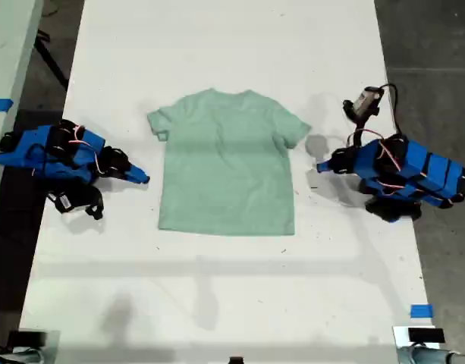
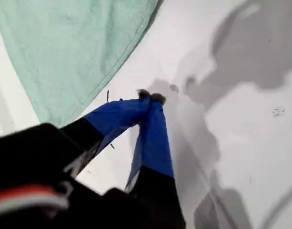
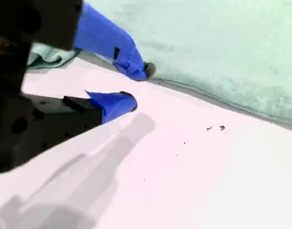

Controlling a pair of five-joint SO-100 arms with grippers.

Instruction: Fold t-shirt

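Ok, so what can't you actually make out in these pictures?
- T-shirt underside: hidden in every view, since it lies flat on the table.
- Most of the t-shirt: cut off by the edges of both wrist views.
- Specks on the table: too small to identify, second wrist view.
- Table behind my first claw: hidden by the arm's own blurred black body, first wrist view.

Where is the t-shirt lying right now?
In the exterior view, the t-shirt lies flat mid-table, between the two arms, collar toward the view's top.
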